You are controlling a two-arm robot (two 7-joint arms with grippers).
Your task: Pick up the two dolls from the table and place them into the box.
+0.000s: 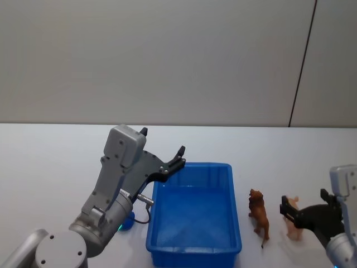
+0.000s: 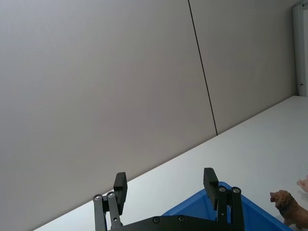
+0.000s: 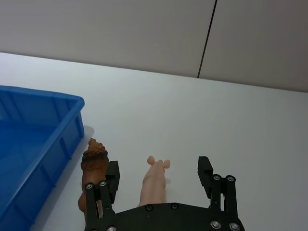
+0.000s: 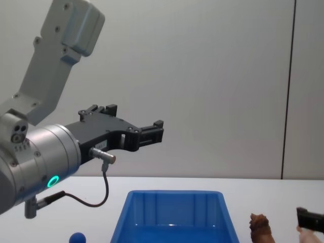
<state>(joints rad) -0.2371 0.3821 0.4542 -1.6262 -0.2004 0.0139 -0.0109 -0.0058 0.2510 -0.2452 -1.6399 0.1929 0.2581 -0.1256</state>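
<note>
The blue box point(image 1: 167, 245) stands on the white table point(image 1: 50, 167), and nothing lies in it. To its right stands the reddish-brown doll point(image 1: 259, 216), and beyond that the pale pink doll point(image 1: 294, 228). My right gripper point(image 1: 304, 204) is low at the table, open. In the right wrist view its fingers point(image 3: 205, 171) straddle the pink doll point(image 3: 154, 185) without touching it. The brown doll point(image 3: 94, 163) stands just outside one finger. My left gripper point(image 1: 162, 141) hangs open and empty above the box's far-left corner, well above the rim point(image 4: 172, 193).
A small blue ball point(image 1: 127, 222) lies on the table left of the box, under the left arm. A grey wall point(image 1: 178, 56) rises behind the table's far edge. White tabletop stretches to the left and behind the box.
</note>
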